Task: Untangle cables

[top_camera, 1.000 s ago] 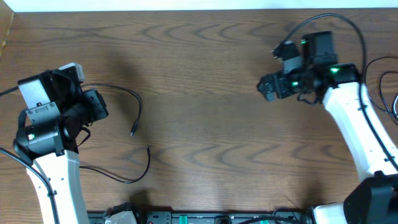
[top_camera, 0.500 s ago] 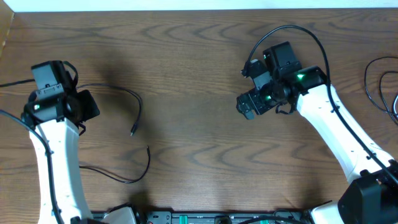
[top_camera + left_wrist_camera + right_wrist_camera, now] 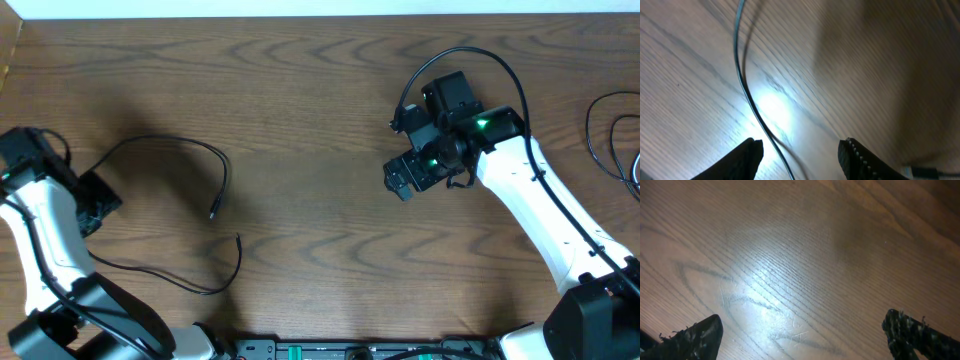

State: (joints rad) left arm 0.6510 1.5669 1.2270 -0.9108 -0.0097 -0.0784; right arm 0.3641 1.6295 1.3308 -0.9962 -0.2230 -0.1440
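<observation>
A: Left gripper [image 3: 93, 200], state?
B: Moving at the 9 o'clock edge of the table [image 3: 320, 80]. Fingers [image 3: 747, 157] are spread and pinching nothing.
A: Is a cable near it?
B: Yes. In the wrist view a thin black cord lies flat on the wood, running through the gap between the fingers and clear of both.
A: Which cord?
B: Can't tell from the wrist view alone. Overhead, the upper cable [image 3: 180, 143] leaves the gripper, arcs toward 12, then drops. Its plug [image 3: 212, 214] lies at about 9 o'clock from table centre.
A: Second one?
B: The lower cable [image 3: 190, 288] is at about 8 o'clock. It's a shallow U, with the free end turned up toward 12. That end is near the upper plug but apart from it, and the two cords don't cross.
A: Right gripper [image 3: 398, 182]?
B: About 2 o'clock from centre, over bare wood. The jaws are wide apart and only table shows between them.
A: Anything on that side?
B: Loose black loops [image 3: 598, 128] at the 3 o'clock edge, partly cut off by the frame, well apart from the right gripper.
</observation>
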